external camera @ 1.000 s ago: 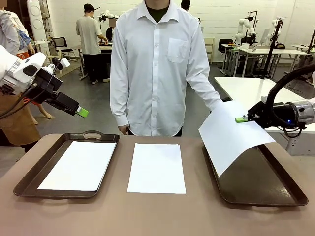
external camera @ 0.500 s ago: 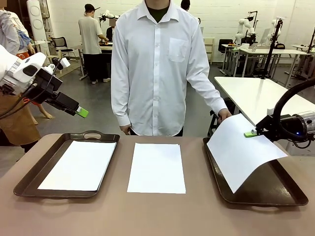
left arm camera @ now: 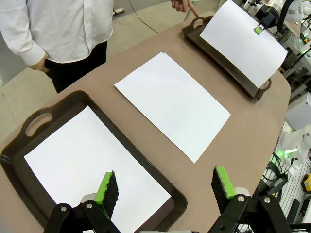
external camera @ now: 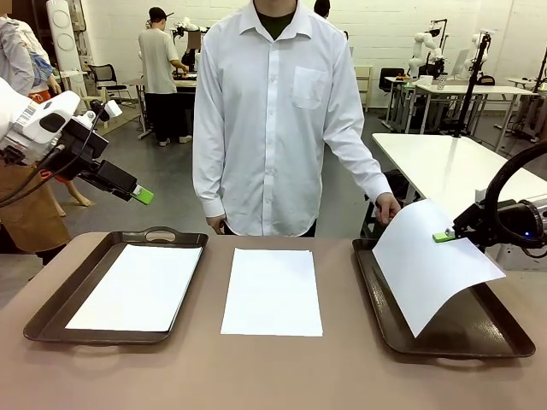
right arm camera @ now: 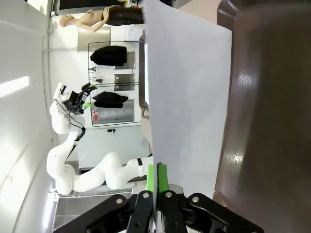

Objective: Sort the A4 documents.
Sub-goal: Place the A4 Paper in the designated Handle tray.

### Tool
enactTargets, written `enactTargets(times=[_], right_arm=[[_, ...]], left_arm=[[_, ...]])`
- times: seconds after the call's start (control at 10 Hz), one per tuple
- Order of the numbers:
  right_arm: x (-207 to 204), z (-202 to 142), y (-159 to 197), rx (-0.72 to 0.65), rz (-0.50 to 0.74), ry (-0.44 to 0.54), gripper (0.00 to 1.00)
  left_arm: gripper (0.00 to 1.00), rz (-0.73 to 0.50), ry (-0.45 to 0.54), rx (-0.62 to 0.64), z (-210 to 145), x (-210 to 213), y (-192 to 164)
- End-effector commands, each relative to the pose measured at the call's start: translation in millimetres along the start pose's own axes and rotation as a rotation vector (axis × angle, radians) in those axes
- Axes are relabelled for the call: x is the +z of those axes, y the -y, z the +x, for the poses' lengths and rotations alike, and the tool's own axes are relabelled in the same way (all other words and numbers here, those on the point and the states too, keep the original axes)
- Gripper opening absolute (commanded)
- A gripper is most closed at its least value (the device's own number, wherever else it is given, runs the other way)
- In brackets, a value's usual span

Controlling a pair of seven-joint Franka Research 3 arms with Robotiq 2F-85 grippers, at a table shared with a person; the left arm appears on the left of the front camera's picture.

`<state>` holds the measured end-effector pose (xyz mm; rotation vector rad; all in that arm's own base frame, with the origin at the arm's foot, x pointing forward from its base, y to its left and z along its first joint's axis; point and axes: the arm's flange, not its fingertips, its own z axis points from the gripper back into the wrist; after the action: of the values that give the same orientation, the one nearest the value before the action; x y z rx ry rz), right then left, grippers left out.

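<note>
The right tray lies under the right gripper, which is clamped on the edge of one A4 sheet. That sheet curls over the tray and is not yet flat, so treat this placement as unfinished. The person's hand rests just beyond the gripper, near the tray's far end. Well to this gripper's left, a second sheet lies on the bare table, in no tray: judge it unsorted. Below the left gripper, whose jaws stand wide apart and empty, a third sheet lies flat in the left tray: count it done. The room is a workshop with other tables; your table is brown, smooth and round-cornered.
</note>
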<state>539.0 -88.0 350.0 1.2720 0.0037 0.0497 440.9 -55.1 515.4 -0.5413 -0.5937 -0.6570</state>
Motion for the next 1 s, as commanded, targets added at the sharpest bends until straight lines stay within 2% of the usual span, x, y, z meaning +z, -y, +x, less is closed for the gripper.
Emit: enactTargets(times=[0.0, 0.1, 0.4, 0.7, 0.9], right_arm=[[-6.3, -5.8, 5.0, 0.024, -0.006, 0.099, 0.01], [-8.0, -8.4, 10.3, 0.03, 0.007, 0.144, 0.01], [-13.8, -6.6, 30.4, -0.013, 0.033, 0.167, 0.01], [-3.2, -1.7, 42.4, -0.061, 0.03, 0.108, 0.01], [2.6, 3.2, 45.4, -0.065, -0.018, 0.076, 0.01]], left_arm=[[1.0, -0.001, 0.003, 0.0, -0.4, 0.2, -0.3], [1.0, -0.001, 0.003, 0.0, -0.4, 0.2, -0.3], [1.0, -0.001, 0.003, 0.0, -0.4, 0.2, -0.3], [1.0, -0.001, 0.003, 0.0, -0.4, 0.2, -0.3], [1.0, -0.001, 0.003, 0.0, -0.4, 0.2, -0.3]])
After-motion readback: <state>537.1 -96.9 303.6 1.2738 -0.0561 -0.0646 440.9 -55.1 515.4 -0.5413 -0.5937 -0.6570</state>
